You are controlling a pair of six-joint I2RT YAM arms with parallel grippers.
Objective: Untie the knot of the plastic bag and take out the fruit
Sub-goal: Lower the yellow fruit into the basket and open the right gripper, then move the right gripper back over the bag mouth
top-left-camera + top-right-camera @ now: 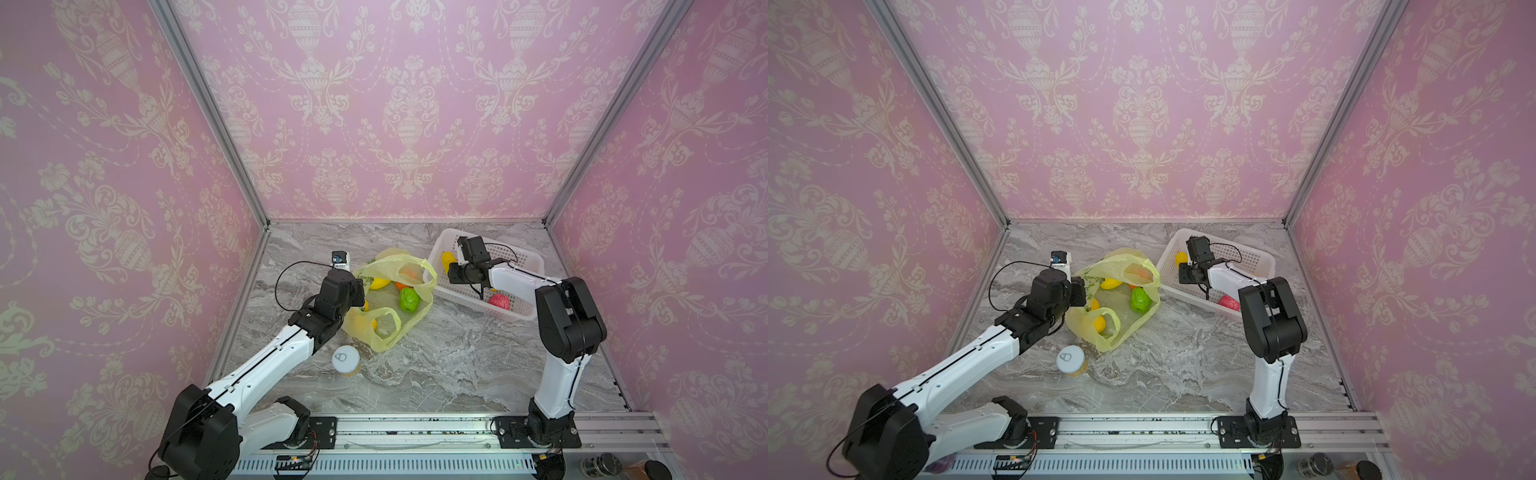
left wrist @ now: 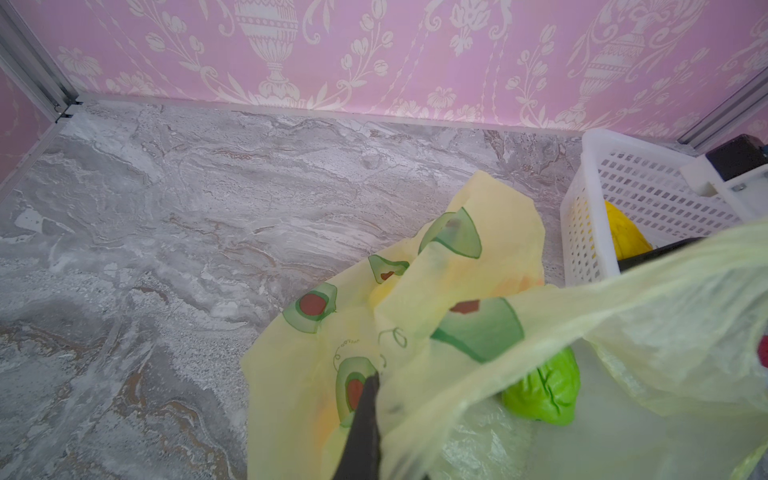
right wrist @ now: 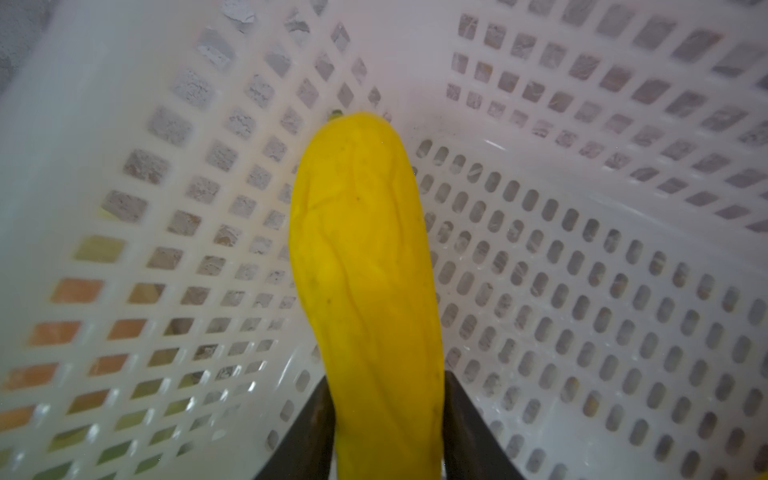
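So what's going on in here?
Two robot arms are emptying a plastic bag into a white basket. The left gripper pinches the bag's edge, holding it open; a green fruit and others lie inside. The right gripper reaches into the basket with a long yellow fruit between its jaws; whether they grip it is unclear.

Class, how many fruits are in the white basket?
3: a yellow fruit at the white basket's left end, a pink-red fruit toward its front right, another yellow fruit beside that, mostly hidden. The right arm may hide more.

Frame crops yellow fruit (image 3: 365, 270); plastic bag (image 2: 490, 232) half-hides left tool (image 2: 374, 386).
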